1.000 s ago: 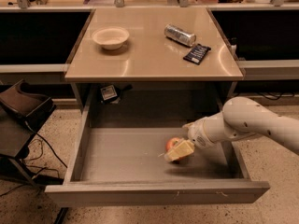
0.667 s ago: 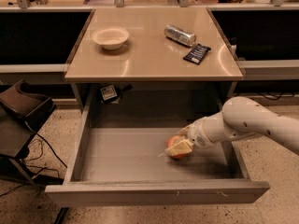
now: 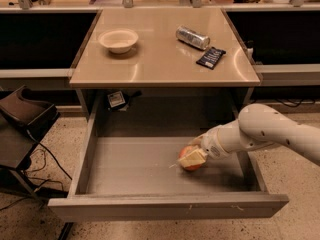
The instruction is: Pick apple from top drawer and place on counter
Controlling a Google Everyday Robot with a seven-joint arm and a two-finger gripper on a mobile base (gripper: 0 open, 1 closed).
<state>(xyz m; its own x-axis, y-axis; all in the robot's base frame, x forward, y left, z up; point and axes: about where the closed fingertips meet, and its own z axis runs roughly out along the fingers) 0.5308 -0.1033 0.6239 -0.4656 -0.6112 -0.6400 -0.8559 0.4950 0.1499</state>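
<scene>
- In the right half of the open top drawer (image 3: pixel 125 164), the apple (image 3: pixel 191 167) sits on the grey floor, a little right of the middle and well back from the front panel.
- The gripper (image 3: pixel 192 159) is at the apple, with a pale part of it lying across the fruit's front. The white arm (image 3: pixel 265 134) reaches in from the right, over the drawer's side wall.
- Over the last second the gripper's fingers have closed around the apple. The gripper has stayed pressed to the apple in the same spot, with only a slight shuffle, and the apple has not left the floor.
- This looks like the grasping step, with the lift not yet begun, so the task is likely less than halfway done.
- Above, the tan counter (image 3: pixel 160 69) holds a white bowl (image 3: pixel 118 39) at the left, and a silver can (image 3: pixel 192 37) and dark packet (image 3: pixel 210 57) at the right. Bare surface lies between them along the front edge.
</scene>
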